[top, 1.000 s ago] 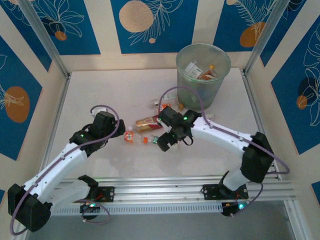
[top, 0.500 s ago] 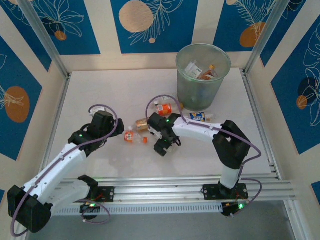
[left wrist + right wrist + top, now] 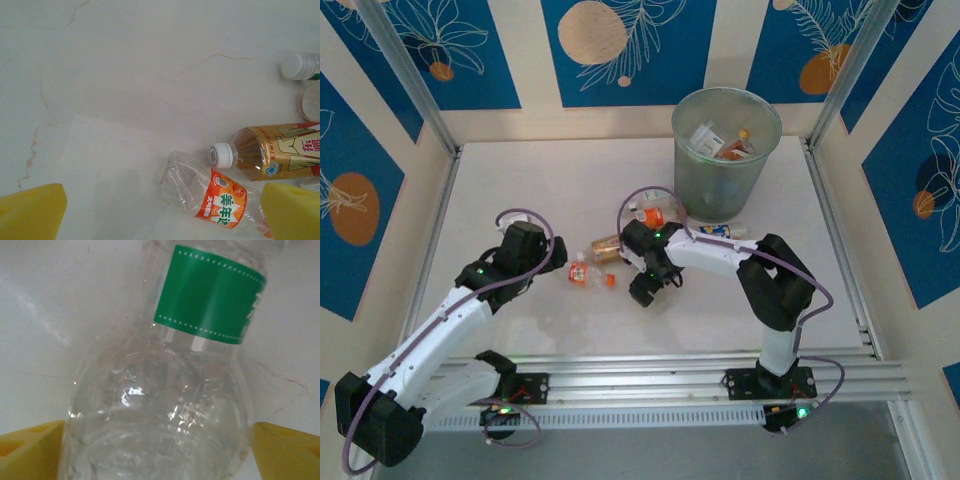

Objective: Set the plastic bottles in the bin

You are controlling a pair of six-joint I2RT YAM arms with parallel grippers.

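Bottle (image 3: 165, 390), green-labelled, has come between the right claw's (image 3: 160, 445) fingers mid-frame; whether it's clenched, I can't tell. Left claw (image 3: 161, 212) released.

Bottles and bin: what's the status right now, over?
Left tool open over orange-label bottle. Right tool astride green-label bottle, grip unclear. Brown-label bottle crowds the orange one. Bin holds some bottles.

Robot test booth: alu frame (image 3: 408, 75), printed blue panels (image 3: 660, 50), white tabletop (image 3: 550, 190).
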